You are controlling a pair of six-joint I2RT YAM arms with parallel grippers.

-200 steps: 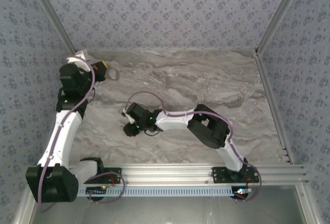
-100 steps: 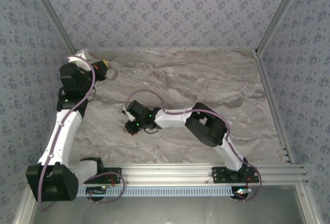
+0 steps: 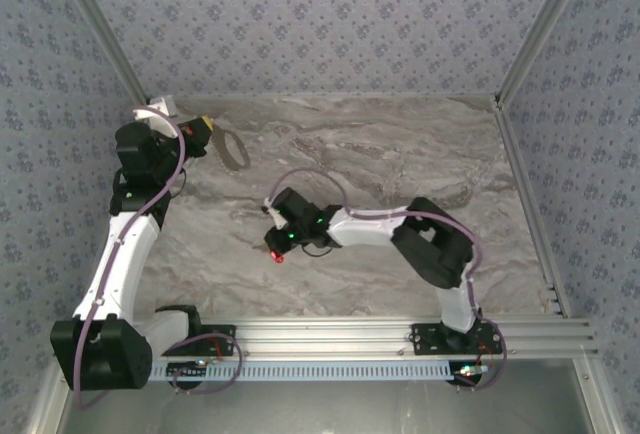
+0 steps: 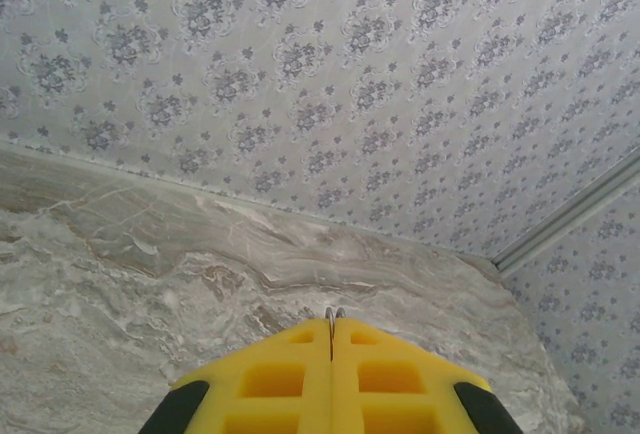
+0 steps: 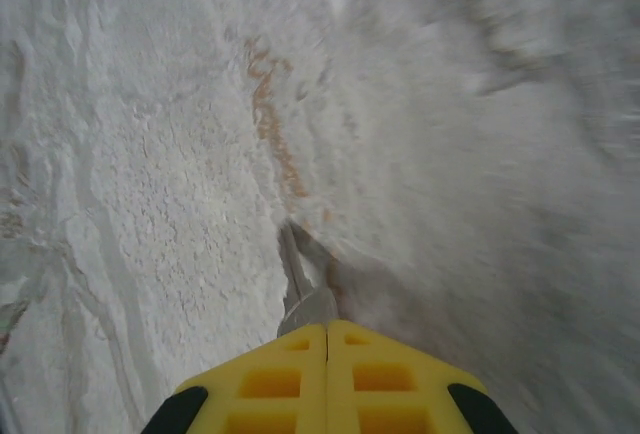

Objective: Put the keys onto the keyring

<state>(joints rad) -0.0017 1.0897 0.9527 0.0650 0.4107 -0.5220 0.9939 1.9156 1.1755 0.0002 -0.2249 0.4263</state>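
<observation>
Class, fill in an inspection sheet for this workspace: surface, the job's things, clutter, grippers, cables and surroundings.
Surface: grey marble-patterned table.
Job's things: red-headed key near the table's middle; grey keyring at the far left, apart from the key.
Clutter: nothing seen.
Grippers: left gripper shut on the keyring's thin metal; right gripper shut on the key, silver blade sticking out.
Cables: purple cables along both arms.
Surroundings: patterned walls; metal rail at the near edge.
</observation>
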